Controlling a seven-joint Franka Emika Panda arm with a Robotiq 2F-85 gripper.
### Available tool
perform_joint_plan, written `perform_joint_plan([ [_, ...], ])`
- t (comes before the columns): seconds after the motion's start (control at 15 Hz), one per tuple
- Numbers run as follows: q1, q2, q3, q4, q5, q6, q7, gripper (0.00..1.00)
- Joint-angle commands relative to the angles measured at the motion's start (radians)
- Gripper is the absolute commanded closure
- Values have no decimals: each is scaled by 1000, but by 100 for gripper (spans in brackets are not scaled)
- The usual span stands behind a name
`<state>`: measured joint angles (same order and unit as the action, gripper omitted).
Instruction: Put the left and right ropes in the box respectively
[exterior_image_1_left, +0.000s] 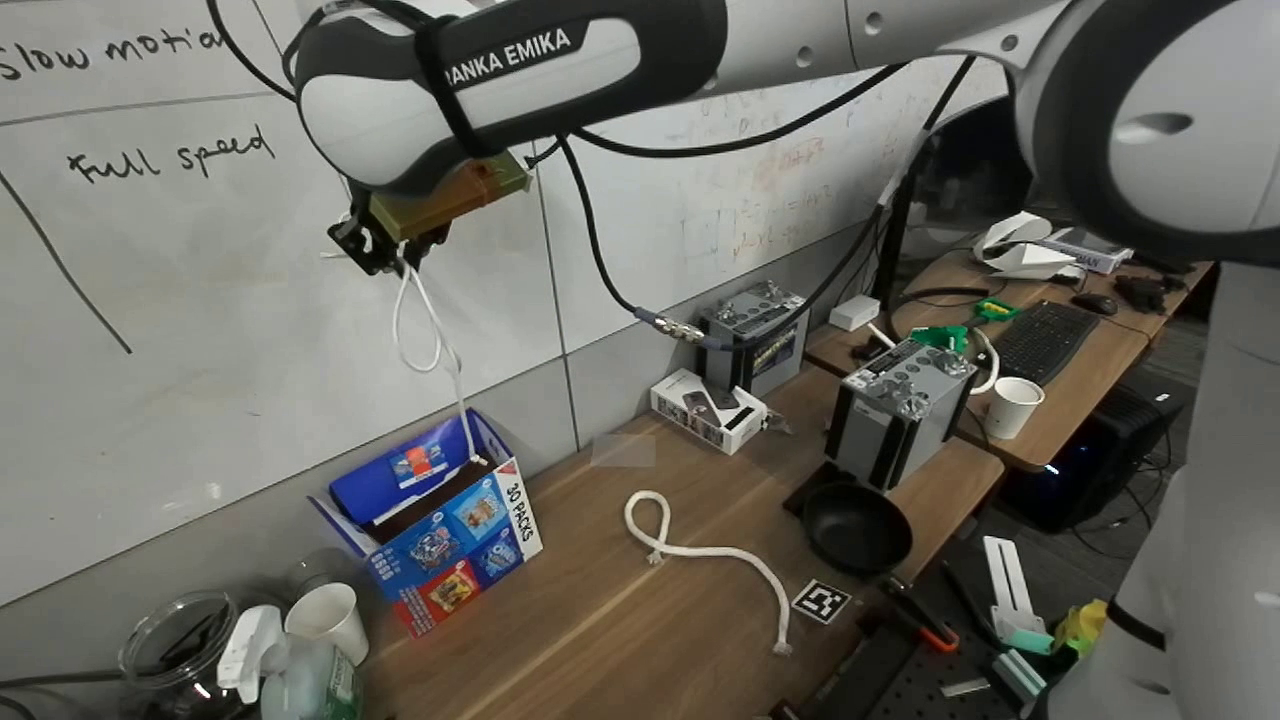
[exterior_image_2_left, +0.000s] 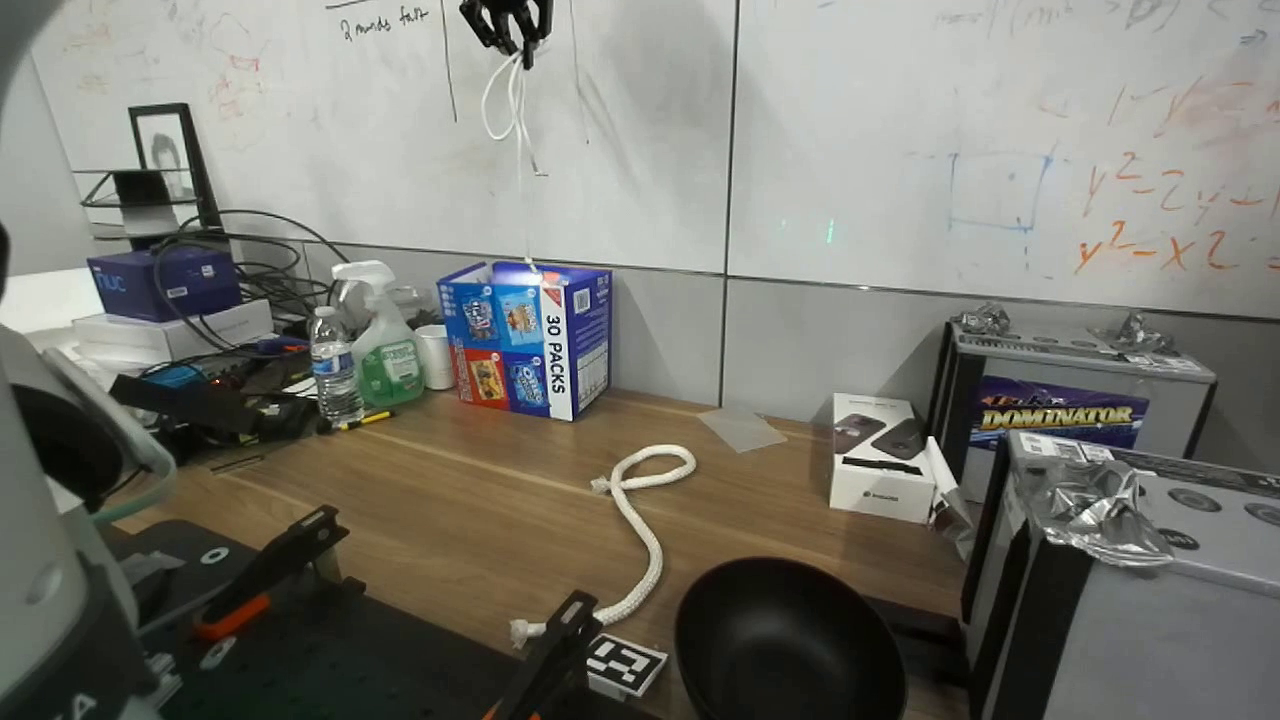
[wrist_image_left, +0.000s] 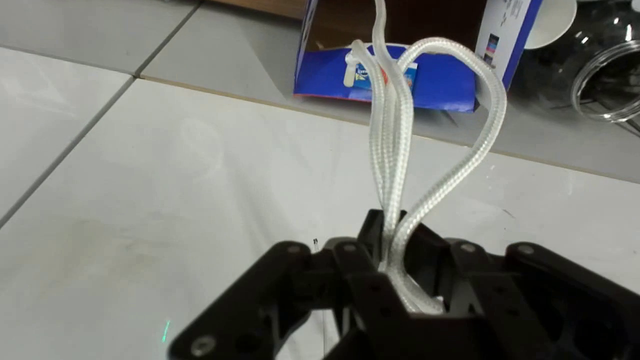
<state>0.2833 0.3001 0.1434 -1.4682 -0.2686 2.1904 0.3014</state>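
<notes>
Well, one white rope (wrist_image_left: 404, 130) hangs in loops above the small blue box (exterior_image_1_left: 445, 560), held up by the gripper (wrist_image_left: 397, 240), whose jaws are clamped on the bunched strands. A long tail drops from it to the box's mouth; I can't tell whether the tip is inside or only at the rim. The box stands on the wooden counter (exterior_image_1_left: 600, 630), its brown interior visible in the wrist view and in an exterior view. The second rope (exterior_image_1_left: 705, 551) lies on the counter, apart from the box, curled into a loop at the end nearer the wall. Beside the box stand a white cup (exterior_image_1_left: 345, 630), a spray bottle (exterior_image_2_left: 390, 365) showing green through its sides, and a clear jar (wrist_image_left: 550, 75), dark inside, whose contents I can't make out. Only the wrist view shows separate strands running between the jaws; a plastic bottle (exterior_image_2_left: 335, 370) and a purple carton (exterior_image_2_left: 200, 280) appear in an exterior view alone, as does a keyboard (exterior_image_1_left: 1050, 340) with another cup (exterior_image_1_left: 1015, 412) near it. I count two ropes, one box, two cups, one black pan (exterior_image_2_left: 790, 640), one white carton (exterior_image_2_left: 880, 485), one black-and-white marker card (exterior_image_1_left: 822, 601), and two grey cases (exterior_image_2_left: 1150, 630) topped with crumpled foil (exterior_image_2_left: 1100, 515).
</notes>
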Motion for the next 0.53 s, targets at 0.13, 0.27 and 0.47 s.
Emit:
perform_joint_plan([
  [0.13,4,86,-32,79,1,102,22,87],
  [0.27,-4,107,-37,74,23,147,6,87],
  [0.47,-12,125,-35,58,58,200,-16,87],
])
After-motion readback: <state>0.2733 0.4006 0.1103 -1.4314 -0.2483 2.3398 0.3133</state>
